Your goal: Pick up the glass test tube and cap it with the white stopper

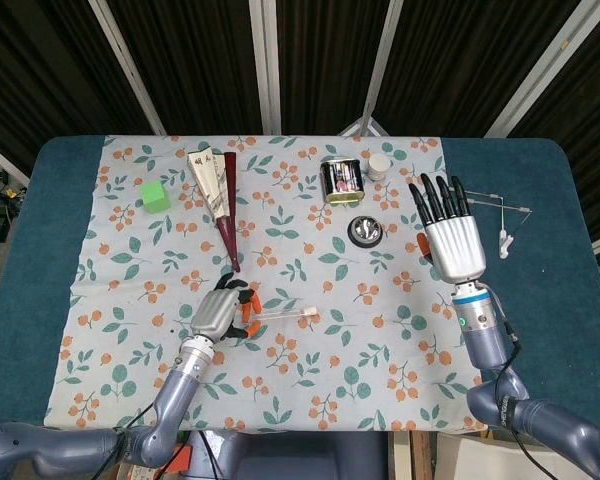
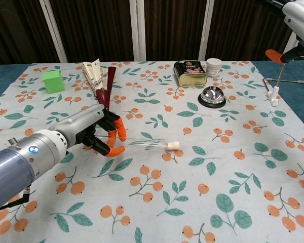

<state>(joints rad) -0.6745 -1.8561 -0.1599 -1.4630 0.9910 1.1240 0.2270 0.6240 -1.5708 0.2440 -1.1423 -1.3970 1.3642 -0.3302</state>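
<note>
My left hand (image 1: 223,312) (image 2: 93,132) grips one end of the glass test tube (image 1: 280,314) (image 2: 147,144) between its orange-tipped fingers. The tube lies almost level, low over the flowered cloth, pointing to the right. The white stopper (image 1: 313,311) (image 2: 175,145) sits in the tube's far end. My right hand (image 1: 450,235) (image 2: 299,15) hovers high over the right side of the table, fingers straight and apart, holding nothing. In the chest view only its edge shows at the top right corner.
A green cube (image 1: 155,195) and a folded fan (image 1: 220,190) lie at the back left. A food tin (image 1: 342,181), a white jar (image 1: 379,166) and a desk bell (image 1: 366,232) stand at the back middle. A thin metal stand (image 2: 276,83) is at the right.
</note>
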